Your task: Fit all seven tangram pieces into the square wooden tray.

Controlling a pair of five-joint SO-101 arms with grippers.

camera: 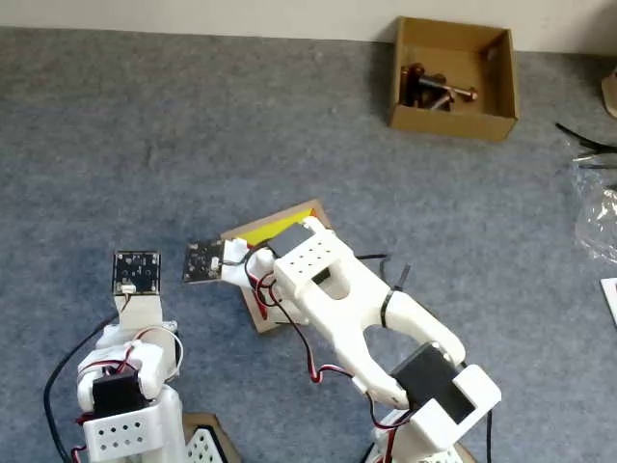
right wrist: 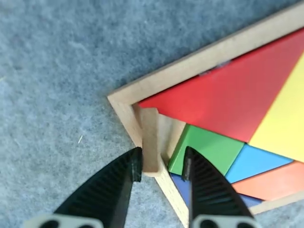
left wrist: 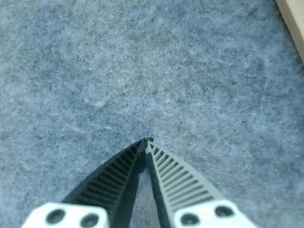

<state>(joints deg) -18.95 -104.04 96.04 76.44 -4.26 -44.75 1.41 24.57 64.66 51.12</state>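
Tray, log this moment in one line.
left gripper shut over carpet | right gripper open at tray corner | pieces in tray

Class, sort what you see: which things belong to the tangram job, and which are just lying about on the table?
Belongs to the job: wooden tray; red piece; yellow piece; green piece; blue piece; orange piece; right gripper.

Just lying about: cardboard box; plastic bag.

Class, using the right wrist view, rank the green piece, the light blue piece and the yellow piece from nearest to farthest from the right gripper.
1. The green piece, in the corner of the tray, just beside the right gripper.
2. The light blue piece, adjoining the green one, deeper inside the frame.
3. The yellow piece, farthest in, past the light blue one.
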